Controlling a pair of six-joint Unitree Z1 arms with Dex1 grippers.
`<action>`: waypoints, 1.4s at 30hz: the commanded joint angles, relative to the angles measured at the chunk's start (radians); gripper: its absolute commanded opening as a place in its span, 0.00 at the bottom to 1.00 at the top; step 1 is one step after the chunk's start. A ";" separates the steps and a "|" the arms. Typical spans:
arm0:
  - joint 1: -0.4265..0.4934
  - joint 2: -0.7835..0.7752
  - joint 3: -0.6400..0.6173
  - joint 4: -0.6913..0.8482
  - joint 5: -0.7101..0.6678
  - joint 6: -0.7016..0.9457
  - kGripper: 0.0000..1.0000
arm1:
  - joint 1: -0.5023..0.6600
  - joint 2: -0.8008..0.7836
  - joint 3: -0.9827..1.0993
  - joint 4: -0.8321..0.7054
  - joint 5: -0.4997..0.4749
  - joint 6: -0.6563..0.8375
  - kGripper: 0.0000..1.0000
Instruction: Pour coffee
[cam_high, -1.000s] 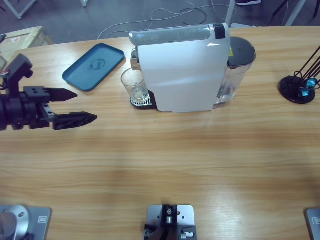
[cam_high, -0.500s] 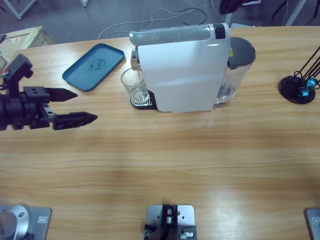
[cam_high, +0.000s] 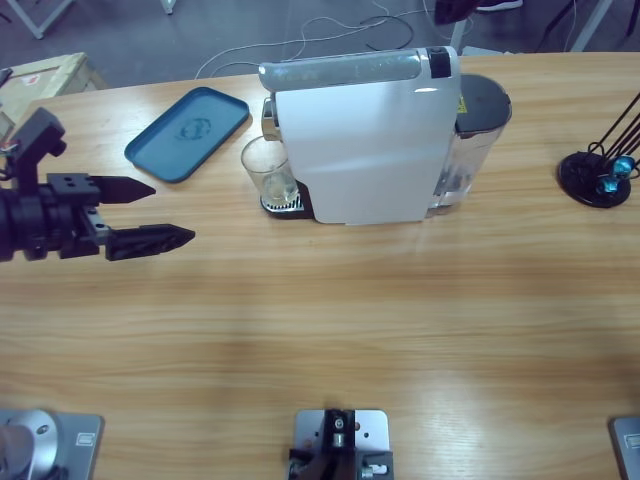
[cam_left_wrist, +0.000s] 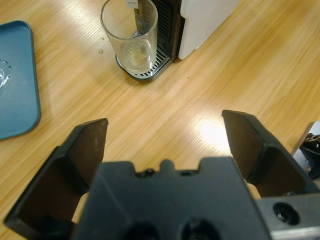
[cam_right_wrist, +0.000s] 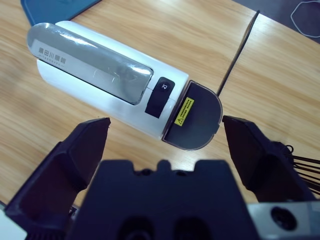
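The left gripper (cam_high: 165, 212) hung over the left end of the table (cam_high: 330, 320) with its jaws spread wide and nothing between them, pointing toward the coffee machine (cam_high: 365, 140). A clear glass (cam_high: 270, 170) stood upright on the machine's drip tray (cam_left_wrist: 145, 74), under the spout. The coffee (cam_left_wrist: 137, 55) lay as a shallow amber layer at the bottom of the glass. A blue tray (cam_high: 187, 132) rested on the table just left of the glass, apart from it. The right gripper (cam_right_wrist: 165, 135) hovered high above the machine with its jaws also spread and empty, looking down on the grey lid, the black button (cam_right_wrist: 160, 96) and the dark water tank cap (cam_right_wrist: 197, 115). A black wire stand (cam_high: 600, 170) stood near the table's right edge.
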 joint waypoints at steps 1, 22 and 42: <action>-0.011 0.003 0.022 -0.011 -0.016 -0.005 0.98 | 0.012 0.080 0.025 0.017 0.017 0.035 1.00; -0.012 -0.023 0.030 -0.009 -0.019 -0.002 0.98 | 0.031 0.016 0.039 0.049 0.009 0.031 1.00; -0.011 -0.074 0.085 -0.017 -0.042 -0.101 0.98 | 0.135 -0.606 0.941 -0.468 -0.035 0.040 1.00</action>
